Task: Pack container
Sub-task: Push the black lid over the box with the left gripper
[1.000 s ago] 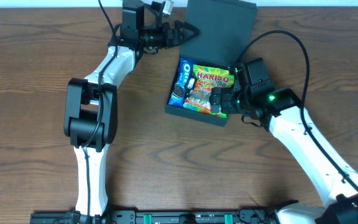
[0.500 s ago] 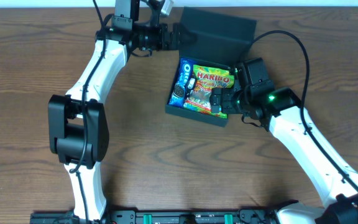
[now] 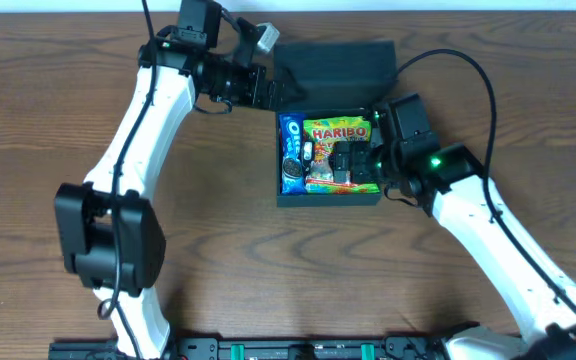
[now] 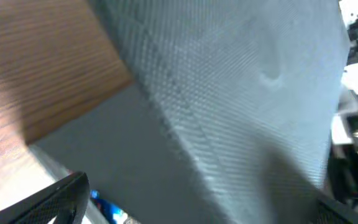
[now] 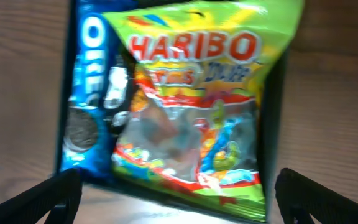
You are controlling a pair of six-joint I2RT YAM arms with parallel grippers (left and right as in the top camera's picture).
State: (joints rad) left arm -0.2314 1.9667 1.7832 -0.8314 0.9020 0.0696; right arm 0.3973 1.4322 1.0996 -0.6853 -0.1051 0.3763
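The dark teal container (image 3: pixel 328 199) sits mid-table, its flap lid (image 3: pixel 343 65) raised behind it. Inside lie a green Haribo bag (image 3: pixel 340 131) and a blue Oreo packet (image 3: pixel 291 150). My left gripper (image 3: pixel 280 92) is open at the lid's left edge. In the left wrist view the lid (image 4: pixel 241 93) fills the space between its spread fingers (image 4: pixel 61 199). My right gripper (image 3: pixel 353 165) is open and empty, low over the box. The right wrist view shows the Haribo bag (image 5: pixel 191 106), the Oreo packet (image 5: pixel 89 93) and the box wall (image 5: pixel 277 124) between my fingers (image 5: pixel 42 199).
Brown wooden table (image 3: pixel 218 250) all round the box. The right arm's black cable (image 3: pixel 468 65) loops above the table to the right of the lid. The left arm reaches in from the left side.
The box has turned from skewed to square with the table edge. The lid has tilted forward and looks shorter from above. My left gripper moved up and towards me with it; the right gripper stayed over the box.
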